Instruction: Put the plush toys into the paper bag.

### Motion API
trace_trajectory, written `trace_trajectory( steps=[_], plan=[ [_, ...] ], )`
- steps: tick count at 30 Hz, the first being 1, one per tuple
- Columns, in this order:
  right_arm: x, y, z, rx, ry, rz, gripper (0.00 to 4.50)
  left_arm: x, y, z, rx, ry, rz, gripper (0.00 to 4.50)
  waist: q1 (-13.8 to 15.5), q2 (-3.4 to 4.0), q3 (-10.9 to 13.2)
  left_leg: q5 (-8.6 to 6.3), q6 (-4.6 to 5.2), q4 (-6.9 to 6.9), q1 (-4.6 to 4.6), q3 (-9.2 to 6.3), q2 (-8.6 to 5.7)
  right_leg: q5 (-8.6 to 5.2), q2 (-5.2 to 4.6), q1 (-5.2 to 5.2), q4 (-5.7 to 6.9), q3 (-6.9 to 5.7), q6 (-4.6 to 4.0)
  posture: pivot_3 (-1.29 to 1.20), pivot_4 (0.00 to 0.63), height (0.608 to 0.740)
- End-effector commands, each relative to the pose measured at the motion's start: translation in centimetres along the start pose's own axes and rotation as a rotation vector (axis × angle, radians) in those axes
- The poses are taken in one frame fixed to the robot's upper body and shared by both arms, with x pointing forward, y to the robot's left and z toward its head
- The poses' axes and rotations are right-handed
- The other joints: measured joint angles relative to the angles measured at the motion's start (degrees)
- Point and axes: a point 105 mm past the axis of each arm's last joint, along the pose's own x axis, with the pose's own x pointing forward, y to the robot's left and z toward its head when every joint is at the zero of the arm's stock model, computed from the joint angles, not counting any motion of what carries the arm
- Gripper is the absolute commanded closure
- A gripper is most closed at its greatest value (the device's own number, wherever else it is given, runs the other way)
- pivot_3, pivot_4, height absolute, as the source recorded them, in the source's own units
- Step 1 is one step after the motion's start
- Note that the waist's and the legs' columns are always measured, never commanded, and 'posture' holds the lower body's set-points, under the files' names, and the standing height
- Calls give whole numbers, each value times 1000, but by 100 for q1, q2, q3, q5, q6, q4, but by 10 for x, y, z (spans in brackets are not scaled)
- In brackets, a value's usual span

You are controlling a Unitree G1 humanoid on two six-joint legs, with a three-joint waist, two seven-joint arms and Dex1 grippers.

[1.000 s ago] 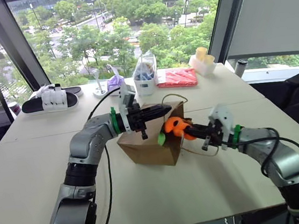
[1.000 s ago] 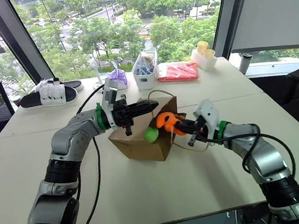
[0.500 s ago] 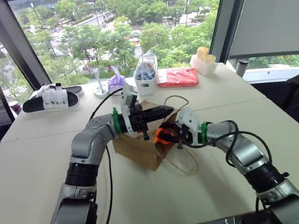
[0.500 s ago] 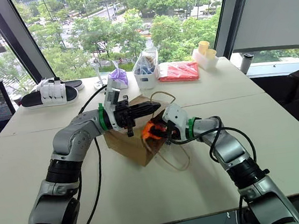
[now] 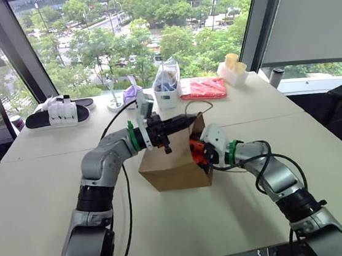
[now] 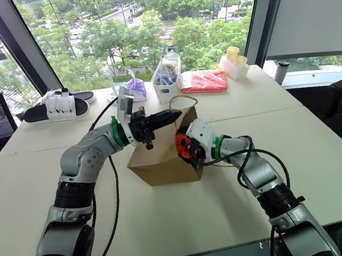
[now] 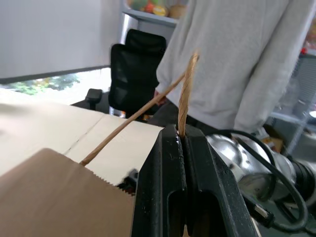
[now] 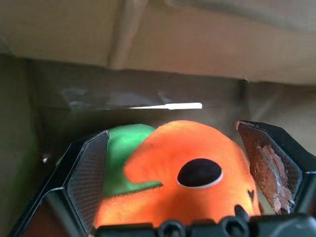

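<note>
Left claw point(image 7: 183, 140) fingers pressed together, pinching a tan twisted-cord handle point(image 7: 185, 94) of the paper bag point(image 7: 54, 195). Cord loops up out of the claw, other leg runs down toward 8 o'clock to the bag's serrated top edge. Beyond: light table point(image 7: 59, 128), black office chair point(image 7: 133, 74), person in a grey sweatshirt point(image 7: 237, 54) standing close. Silver arm point(image 7: 256, 168) with black cable at 4 o'clock.

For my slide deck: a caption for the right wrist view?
Open right claw inside the paper bag, orange plush toy between its fingers, green one behind.
</note>
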Motion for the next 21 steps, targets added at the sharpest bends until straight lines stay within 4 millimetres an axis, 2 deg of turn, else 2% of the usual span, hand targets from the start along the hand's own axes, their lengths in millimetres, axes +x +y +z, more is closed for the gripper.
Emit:
trace_trajectory(
  steps=[1, 7, 10, 12, 14, 15, 18, 21],
  plan=[
    [-24, -19, 22, 21, -90, -115, 34, -2, 0, 18, 29, -56, 11, 4500, 10, 0, 0, 0, 0, 0, -1, -1, 0, 0, -1, 0, 0, 0, 0, 0, 150, 740],
    [-62, -35, 37, 160, -192, -243, 34, -6, -1, 15, 24, -57, 22, 4500, 7, 0, 0, -1, 1, -1, -1, 0, -1, 0, -2, 1, -2, 1, 0, 0, 150, 740],
    [-74, -39, 44, 220, -230, -278, 34, -7, -2, 12, 21, -54, 23, 4500, 5, 0, 0, -3, 4, -3, 0, -1, -1, 0, -2, 1, -1, 1, 0, 0, 150, 740],
    [-92, -48, 47, 335, -287, -353, 34, -7, -2, 11, 22, -51, 22, 4500, 7, 0, 0, -10, 18, -3, 1, -1, 0, 0, -1, 1, -1, 1, 0, 0, 150, 740],
    [-115, -53, 36, 464, -296, -442, 34, -7, -3, 10, 27, -47, 19, 4500, 26, 0, 0, -15, 25, -3, 0, -3, 1, 0, -2, 1, 0, 1, 0, 0, 150, 740],
    [-125, -52, 24, 523, -260, -480, 34, -7, -4, 9, 30, -45, 16, 4500, 59, -1, -1, -15, 25, -4, -1, -6, 1, 0, -4, 3, -1, 0, 0, 0, 150, 740],
    [-148, -38, -12, 644, -129, -567, 34, -7, -5, 6, 33, -35, 8, 4500, 134, -2, -1, -16, 27, -5, -1, -8, -1, 0, -8, 10, -4, 3, 0, 0, 150, 740],
    [-161, -22, -33, 775, -108, -621, 34, -7, -6, 4, 31, -30, 2, 4500, 139, -1, -1, -19, 33, -4, -2, -2, -2, 0, -9, 9, -9, 5, -1, 0, 150, 740]
  ],
)
